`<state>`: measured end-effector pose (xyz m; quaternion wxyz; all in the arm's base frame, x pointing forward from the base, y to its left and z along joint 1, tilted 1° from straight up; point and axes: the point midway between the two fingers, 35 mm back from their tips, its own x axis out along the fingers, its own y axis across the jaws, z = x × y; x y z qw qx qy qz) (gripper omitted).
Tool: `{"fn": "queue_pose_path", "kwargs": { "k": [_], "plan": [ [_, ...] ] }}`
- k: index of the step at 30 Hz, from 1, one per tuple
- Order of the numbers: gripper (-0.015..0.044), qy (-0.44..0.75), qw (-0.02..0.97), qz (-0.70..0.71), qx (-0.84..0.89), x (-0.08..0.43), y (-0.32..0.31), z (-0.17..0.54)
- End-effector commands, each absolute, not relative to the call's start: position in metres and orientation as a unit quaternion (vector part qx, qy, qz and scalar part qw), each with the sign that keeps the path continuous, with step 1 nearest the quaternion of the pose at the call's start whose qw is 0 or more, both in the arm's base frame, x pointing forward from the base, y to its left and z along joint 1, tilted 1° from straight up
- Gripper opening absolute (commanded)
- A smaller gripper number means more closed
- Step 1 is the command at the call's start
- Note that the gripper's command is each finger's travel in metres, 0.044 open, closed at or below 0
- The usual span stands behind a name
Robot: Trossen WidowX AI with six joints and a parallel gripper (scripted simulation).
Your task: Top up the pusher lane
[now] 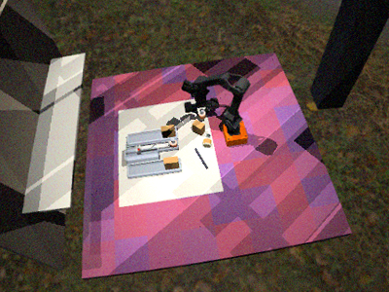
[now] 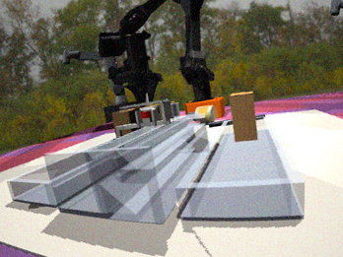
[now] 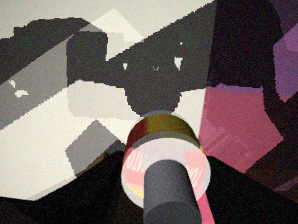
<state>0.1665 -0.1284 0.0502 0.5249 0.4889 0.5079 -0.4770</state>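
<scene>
My gripper (image 1: 201,108) (image 2: 146,99) (image 3: 164,161) is shut on a round jar (image 1: 202,113) (image 3: 161,125) with a pale top, a dark grey knob and a red and yellow side. It is at the back edge of the white sheet, to the side of the lanes; whether the jar touches the sheet I cannot tell. The sprung lane (image 1: 142,156) is the middle one of three. A pale jar (image 1: 172,143) with a reddish mark stands near its arm-side end. Another jar (image 1: 207,143) (image 2: 205,114) lies on its side on the sheet. The pusher plate is too small to tell.
Wooden blocks stand in the two outer lanes, one block (image 1: 168,130) and another block (image 1: 171,163) (image 2: 244,117). A loose block (image 1: 198,127) is close beside my gripper. A dark stick (image 1: 201,158) lies on the white sheet (image 1: 195,180) (image 2: 333,155).
</scene>
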Motion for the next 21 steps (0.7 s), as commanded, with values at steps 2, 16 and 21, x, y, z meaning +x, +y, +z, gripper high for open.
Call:
{"fn": "queue_pose_path", "kwargs": {
  "k": [2, 16, 21],
  "plan": [
    [0.0000, 0.506, 0.528, -0.475, 0.489, 0.163, -0.128, 0.085],
    [0.0000, 0.531, 0.555, -0.449, 0.457, 0.167, -0.119, 0.112],
    [0.0000, 0.564, 0.590, -0.405, 0.412, 0.185, -0.111, 0.109]
  ]
}}
